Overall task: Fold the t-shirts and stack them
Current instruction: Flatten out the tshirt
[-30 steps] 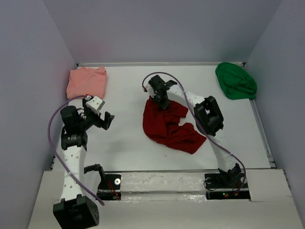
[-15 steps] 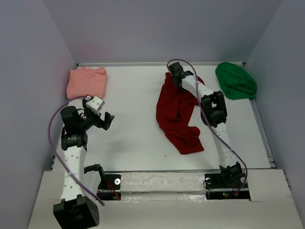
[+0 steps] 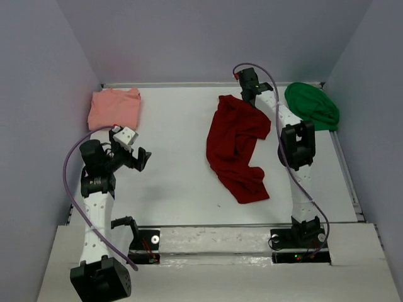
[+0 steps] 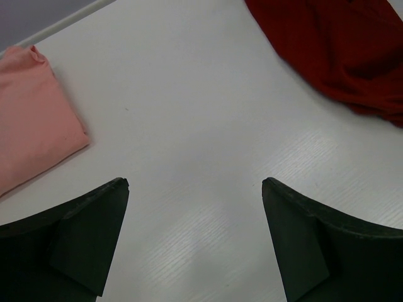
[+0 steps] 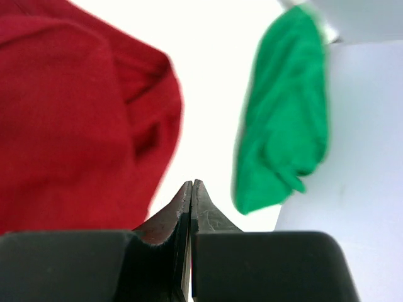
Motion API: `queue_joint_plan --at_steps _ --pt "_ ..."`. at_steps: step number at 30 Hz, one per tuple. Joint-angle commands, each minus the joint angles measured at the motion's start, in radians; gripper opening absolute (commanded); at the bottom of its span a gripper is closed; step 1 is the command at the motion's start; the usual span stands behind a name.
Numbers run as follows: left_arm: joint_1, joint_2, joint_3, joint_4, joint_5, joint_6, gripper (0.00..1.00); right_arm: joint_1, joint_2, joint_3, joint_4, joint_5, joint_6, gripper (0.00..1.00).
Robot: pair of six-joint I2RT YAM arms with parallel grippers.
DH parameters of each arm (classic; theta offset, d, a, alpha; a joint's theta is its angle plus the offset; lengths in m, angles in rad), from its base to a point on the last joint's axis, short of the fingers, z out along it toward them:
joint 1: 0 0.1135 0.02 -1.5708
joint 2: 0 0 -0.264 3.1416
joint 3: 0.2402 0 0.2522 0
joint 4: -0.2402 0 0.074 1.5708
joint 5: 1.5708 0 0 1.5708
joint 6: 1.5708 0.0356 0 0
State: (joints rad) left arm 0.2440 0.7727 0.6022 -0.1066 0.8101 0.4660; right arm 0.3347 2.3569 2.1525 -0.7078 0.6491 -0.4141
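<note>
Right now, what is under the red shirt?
The dark red shirt lies crumpled on the white table, which shows all around it. The cloth covers whatever is beneath, so I cannot see if anything else is there.

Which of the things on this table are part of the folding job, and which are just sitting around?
For the job: dark red t-shirt, salmon-pink t-shirt, green t-shirt.
Just there: white table, purple cables on the arms.
</note>
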Motion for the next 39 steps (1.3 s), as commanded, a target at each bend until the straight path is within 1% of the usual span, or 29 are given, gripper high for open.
queue_joint_plan --at_steps 1,2,3,4,5,6,7,8,10,11,14,15,17,18,20,21,22,26,28,32,36,39 --pt "-0.003 0.043 0.034 0.039 0.049 -0.044 0.99 -0.002 -0.281 -0.06 -0.005 -0.058 0.032 0.03" --pt "-0.008 0.062 0.047 0.035 0.055 -0.05 0.99 -0.011 -0.31 -0.121 -0.013 -0.072 0.053 0.31" --pt "-0.029 0.101 0.086 0.009 0.054 -0.046 0.99 -0.026 -0.367 -0.153 -0.015 -0.083 0.067 0.39" --pt "-0.046 0.123 0.109 -0.011 0.046 -0.035 0.99 -0.037 -0.393 -0.187 -0.015 -0.098 0.081 0.42" --pt "-0.066 0.147 0.132 -0.03 0.034 -0.026 0.99 -0.046 -0.421 -0.219 -0.015 -0.109 0.101 0.52" --pt "-0.087 0.195 0.183 -0.068 0.002 -0.009 0.99 -0.066 -0.441 -0.279 -0.015 -0.114 0.112 0.6" --pt "-0.112 0.215 0.209 -0.086 -0.018 -0.001 0.99 -0.077 -0.477 -0.308 -0.016 -0.117 0.119 0.66" --pt "-0.167 0.236 0.232 -0.105 -0.053 0.006 0.99 -0.086 -0.495 -0.337 -0.015 -0.12 0.127 0.7" --pt "-0.228 0.29 0.297 -0.159 -0.08 0.031 0.99 -0.12 -0.522 -0.417 -0.015 -0.131 0.146 0.71" --pt "-0.308 0.304 0.312 -0.168 -0.122 0.026 0.98 -0.129 -0.553 -0.443 -0.016 -0.14 0.155 0.72" --pt "-0.417 0.373 0.367 -0.206 -0.179 0.014 0.99 -0.169 -0.593 -0.537 -0.015 -0.186 0.175 0.74" --pt "-0.464 0.41 0.383 -0.206 -0.177 0.004 0.99 -0.169 -0.616 -0.56 -0.013 -0.195 0.175 0.74" --pt "-0.505 0.451 0.395 -0.217 -0.172 -0.007 0.99 -0.201 -0.636 -0.618 -0.01 -0.198 0.172 0.74" --pt "-0.549 0.497 0.403 -0.222 -0.172 -0.007 0.99 -0.21 -0.653 -0.635 -0.007 -0.204 0.172 0.74" --pt "-0.597 0.539 0.419 -0.228 -0.173 -0.004 0.99 -0.246 -0.669 -0.677 0.005 -0.221 0.181 0.75" --pt "-0.648 0.58 0.433 -0.228 -0.178 -0.004 0.99 -0.27 -0.686 -0.695 0.014 -0.247 0.185 0.75" --pt "-0.673 0.599 0.442 -0.228 -0.178 -0.004 0.99 -0.27 -0.694 -0.695 0.014 -0.252 0.186 0.75" --pt "-0.767 0.712 0.499 -0.225 -0.189 -0.01 0.99 -0.35 -0.709 -0.714 0.028 -0.264 0.184 0.75" --pt "-0.798 0.746 0.541 -0.222 -0.195 -0.018 0.99 -0.365 -0.711 -0.717 0.028 -0.272 0.184 0.75" --pt "-0.885 0.829 0.619 -0.212 -0.238 -0.029 0.99 -0.365 -0.72 -0.729 0.03 -0.293 0.182 0.75" --pt "-0.934 0.914 0.682 -0.159 -0.302 -0.061 0.99 -0.365 -0.716 -0.726 0.03 -0.293 0.175 0.73" --pt "-0.96 0.979 0.757 -0.142 -0.328 -0.079 0.99 -0.365 -0.709 -0.721 0.028 -0.287 0.173 0.72"
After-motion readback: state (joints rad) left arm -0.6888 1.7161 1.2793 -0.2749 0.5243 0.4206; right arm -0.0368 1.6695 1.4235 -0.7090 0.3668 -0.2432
